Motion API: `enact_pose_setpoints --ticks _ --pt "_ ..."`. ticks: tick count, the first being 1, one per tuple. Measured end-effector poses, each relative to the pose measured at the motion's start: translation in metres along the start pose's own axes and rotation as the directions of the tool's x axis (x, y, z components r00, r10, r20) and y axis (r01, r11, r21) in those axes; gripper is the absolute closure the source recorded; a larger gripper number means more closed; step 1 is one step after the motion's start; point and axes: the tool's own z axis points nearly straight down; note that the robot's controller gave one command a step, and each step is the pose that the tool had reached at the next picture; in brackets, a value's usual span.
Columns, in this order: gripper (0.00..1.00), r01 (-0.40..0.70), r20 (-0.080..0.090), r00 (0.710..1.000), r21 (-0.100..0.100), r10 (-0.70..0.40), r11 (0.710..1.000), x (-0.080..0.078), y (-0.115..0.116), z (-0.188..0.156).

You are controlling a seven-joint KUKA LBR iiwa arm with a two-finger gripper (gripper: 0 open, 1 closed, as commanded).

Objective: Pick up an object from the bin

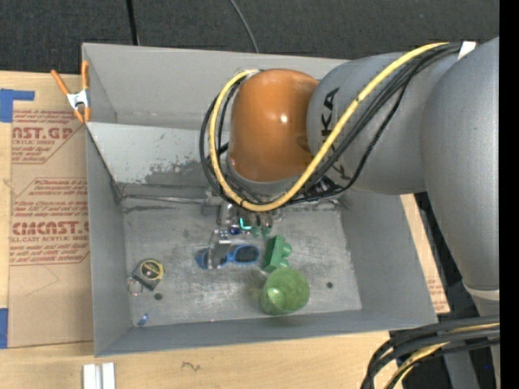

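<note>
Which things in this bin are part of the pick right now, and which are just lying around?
In the job: the pincer, low in the middle of the grey metal bin; the blue oval plastic thing right by it.
Lying about: the green blocky plastic piece beside the blue one; the round green ball nearer the front; the small round black-and-yellow thing at front left.

the one camera looks down into the grey metal bin (162,148) from above, tilted somewhat, so its far wall shows broad and its near rim thin. it seems to sit fairly near: the bin spans most of the view. the arm (422,120) enters over the bin's right edge.
</note>
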Motion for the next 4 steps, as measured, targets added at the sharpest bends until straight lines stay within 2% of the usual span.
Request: enact_pose_setpoints --ticks 1,2,3,4 --pt "0.0 -0.008 0.014 1.0 -0.004 0.008 1.0 -0.012 -0.045 0.105" --pt "0.0 0.011 0.01 1.0 0.0 -0.011 1.0 -0.01 -0.066 0.074" --pt "0.0 -0.164 0.006 0.986 -0.002 0.164 0.986 -0.002 -0.077 0.076" --pt "0.0 -0.311 0.037 0.95 -0.025 0.311 0.95 -0.005 -0.073 0.093"
